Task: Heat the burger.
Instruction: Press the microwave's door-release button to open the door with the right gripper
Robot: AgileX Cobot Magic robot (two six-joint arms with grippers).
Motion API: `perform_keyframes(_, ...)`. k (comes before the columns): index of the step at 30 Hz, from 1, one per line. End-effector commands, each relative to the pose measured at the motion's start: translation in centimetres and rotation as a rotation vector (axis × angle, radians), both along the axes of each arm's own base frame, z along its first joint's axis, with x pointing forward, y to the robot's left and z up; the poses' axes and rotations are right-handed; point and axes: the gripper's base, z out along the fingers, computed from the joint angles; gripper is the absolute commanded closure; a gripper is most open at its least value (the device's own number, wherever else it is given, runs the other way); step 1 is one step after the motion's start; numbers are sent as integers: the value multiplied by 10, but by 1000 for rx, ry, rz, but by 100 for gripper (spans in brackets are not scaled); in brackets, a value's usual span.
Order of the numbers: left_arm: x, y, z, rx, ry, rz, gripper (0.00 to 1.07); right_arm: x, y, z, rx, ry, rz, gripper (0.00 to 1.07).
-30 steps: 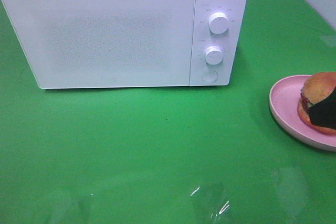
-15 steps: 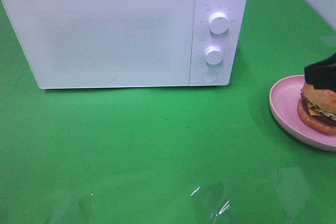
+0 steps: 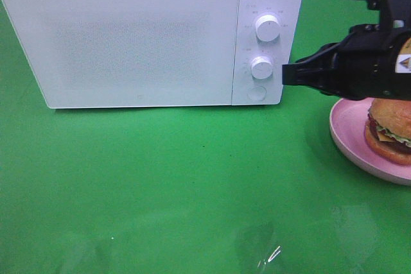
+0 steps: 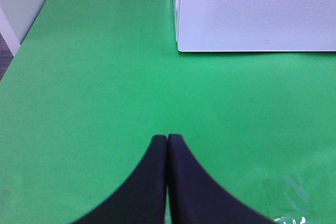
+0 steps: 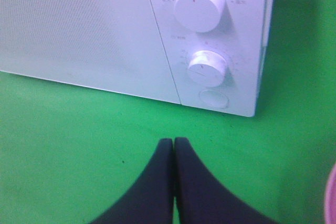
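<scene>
everywhere, green table [image 3: 192, 184] under white microwave [image 3: 128, 36].

I can read no words anywhere. The microwave [image 3: 151, 36] has tiny print around its upper dial [image 5: 199, 4] and lower dial [image 5: 208, 68], too blurred to read. The right arm [image 3: 359, 72] carries a yellow triangular warning sticker [image 3: 404, 63], symbol unclear.

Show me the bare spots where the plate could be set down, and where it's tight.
Widest free patch: the green cloth in front of the microwave, running right to the pink plate. Crowded: the gap between the microwave's knob side and the plate, where the shut right gripper hovers.
</scene>
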Motion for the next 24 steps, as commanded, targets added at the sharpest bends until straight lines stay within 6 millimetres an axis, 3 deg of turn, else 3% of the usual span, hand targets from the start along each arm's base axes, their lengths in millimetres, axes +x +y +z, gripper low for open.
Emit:
perform_keyframes(1, -3, 0, 0, 0, -33, -5, 106, 22, 14, -24, 149, -15, -12, 107)
perform_keyframes(6, -3, 0, 0, 0, -33, -5, 106, 33, 22, -46, 266, 12, -36, 107)
perform_keyframes(8, -3, 0, 0, 0, -33, -5, 106, 44, 25, -71, 449, 56, -132, 107)
perform_keyframes(16, -3, 0, 0, 0, -33, -5, 106, 62, 19, -113, 727, 127, -388, 107)
perform_keyframes(24, -3, 0, 0, 0, -33, -5, 106, 82, 28, -128, 825, 168, -430, 107)
